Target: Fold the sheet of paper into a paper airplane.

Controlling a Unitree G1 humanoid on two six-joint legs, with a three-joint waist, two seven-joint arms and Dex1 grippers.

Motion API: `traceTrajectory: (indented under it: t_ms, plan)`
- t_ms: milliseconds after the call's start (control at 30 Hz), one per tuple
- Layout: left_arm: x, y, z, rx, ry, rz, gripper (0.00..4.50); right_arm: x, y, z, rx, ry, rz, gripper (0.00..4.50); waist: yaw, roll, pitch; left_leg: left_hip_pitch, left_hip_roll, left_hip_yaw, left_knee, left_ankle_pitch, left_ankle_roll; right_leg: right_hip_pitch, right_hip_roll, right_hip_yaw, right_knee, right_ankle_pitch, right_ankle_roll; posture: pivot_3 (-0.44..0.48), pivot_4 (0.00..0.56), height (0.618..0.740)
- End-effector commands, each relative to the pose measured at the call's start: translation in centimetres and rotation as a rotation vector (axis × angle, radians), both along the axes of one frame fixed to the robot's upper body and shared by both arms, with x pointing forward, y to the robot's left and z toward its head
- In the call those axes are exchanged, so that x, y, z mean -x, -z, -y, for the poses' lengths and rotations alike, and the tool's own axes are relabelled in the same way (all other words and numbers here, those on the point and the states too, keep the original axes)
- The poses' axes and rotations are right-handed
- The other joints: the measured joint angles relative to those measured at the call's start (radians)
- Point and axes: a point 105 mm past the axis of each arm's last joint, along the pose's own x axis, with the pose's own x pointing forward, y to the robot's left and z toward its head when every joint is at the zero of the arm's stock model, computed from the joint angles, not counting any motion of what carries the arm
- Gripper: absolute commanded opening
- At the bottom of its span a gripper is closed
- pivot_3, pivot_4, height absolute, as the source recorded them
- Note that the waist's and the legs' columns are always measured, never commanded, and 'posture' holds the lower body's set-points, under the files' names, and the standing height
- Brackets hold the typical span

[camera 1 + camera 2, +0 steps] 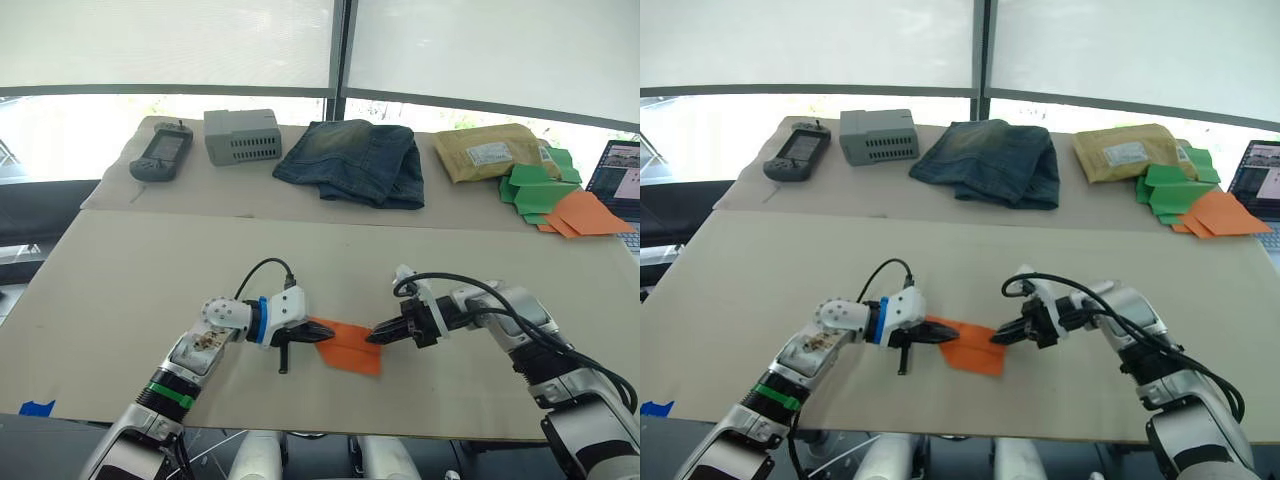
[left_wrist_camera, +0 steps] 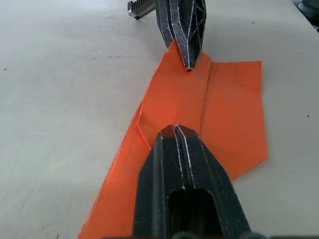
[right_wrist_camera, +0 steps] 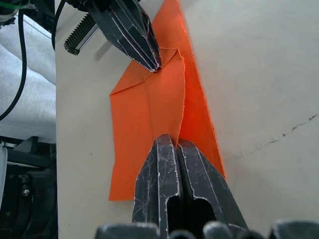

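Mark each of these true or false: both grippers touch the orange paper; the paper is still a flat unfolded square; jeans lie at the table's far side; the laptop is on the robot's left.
1. The left gripper and right gripper touch the sheet of paper. True.
2. The paper is flat and unfolded. False: creases and layered flaps show.
3. Jeans lie at the table's far side. True.
4. The laptop is on the robot's left. False: far right.

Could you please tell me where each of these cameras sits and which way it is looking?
Left eye and right eye views: on the head, looking forward and down over both arms at the table.
Left wrist view: along the shut left gripper at the orange sheet of paper.
Right wrist view: along the shut right gripper at the same sheet.
Each wrist view also shows the other arm's gripper pressing the paper.
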Motion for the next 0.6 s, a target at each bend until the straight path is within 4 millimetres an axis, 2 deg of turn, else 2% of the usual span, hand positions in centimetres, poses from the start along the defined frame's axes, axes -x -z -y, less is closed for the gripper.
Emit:
traceTrajectory:
  t_ms: [33,167,267,367,500,600]
  plan:
    - [0.5,1.7,-0.7,-0.059,-0.013,-0.025,0.0,-1.3,-0.6,1.2,0.044,0.061,0.088,1.61,0.0,0.0,0.0,0.0,0.0,0.0,0.0,0.0,0.0,0.0,0.0,0.0,0.0,0.0,0.0,0.0,0.15,0.722]
    - [0.4,1.8,-0.9,-0.055,-0.036,-0.032,0.0,-2.2,-3.0,1.6,-0.027,0.093,0.234,2.89,0.0,0.0,0.0,0.0,0.0,0.0,-0.001,0.0,0.0,0.0,0.0,0.0,0.0,0.0,0.0,0.0,0.15,0.722]
    - [0.2,1.8,-1.0,-0.048,-0.053,-0.034,0.0,-2.4,-4.7,1.6,-0.078,0.101,0.395,2.89,0.001,0.001,0.0,-0.001,0.0,0.001,-0.002,0.0,0.0,-0.002,0.0,0.0,0.0,0.0,0.0,0.0,0.15,0.722]
    - [0.0,1.6,-1.0,-0.033,-0.065,-0.039,0.0,-1.7,-6.1,0.9,-0.111,0.124,0.528,2.89,0.001,0.001,0.0,-0.002,0.0,0.002,-0.004,0.0,0.0,-0.004,0.001,0.0,0.0,0.001,0.002,0.0,0.15,0.722]
    - [-0.1,1.3,-0.8,-0.012,-0.072,-0.05,0.0,0.6,-5.5,-0.8,-0.094,0.115,0.642,1.73,0.003,0.001,0.0,-0.004,0.0,0.002,-0.006,0.0,0.0,-0.006,0.002,0.0,0.001,0.001,0.005,0.0,0.15,0.722]
    - [0.4,0.7,-0.5,0.028,-0.035,-0.074,0.0,2.4,-5.6,-2.6,-0.223,0.225,0.615,0.67,0.003,0.001,0.0,-0.005,0.001,0.002,-0.006,0.0,0.0,-0.008,0.002,0.0,0.001,0.001,0.005,0.0,0.15,0.722]
